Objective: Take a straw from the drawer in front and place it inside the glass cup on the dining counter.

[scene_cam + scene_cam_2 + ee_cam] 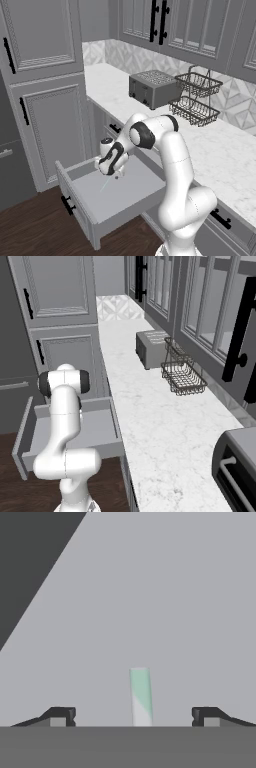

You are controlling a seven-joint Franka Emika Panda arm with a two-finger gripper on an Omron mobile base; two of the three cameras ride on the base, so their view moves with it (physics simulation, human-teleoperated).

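The drawer (131,196) stands pulled out under the marble counter, its grey floor bare apart from the straw (105,184), a thin pale stick lying on it. My gripper (116,174) points down into the drawer just above the straw's near end. In the hand view the pale green-white straw (141,696) lies between the two dark fingertips (62,716), which stand wide apart without touching it; the gripper (134,717) is open. In the right base view the arm hides the hand over the drawer (102,428). The glass cup and the dining counter are out of view.
A grey toaster (152,88) and a two-tier wire basket (196,98) stand on the marble counter (220,150) behind the arm. Tall grey cabinet doors (52,125) rise left of the drawer. A dark appliance (237,468) sits at the counter's near right end.
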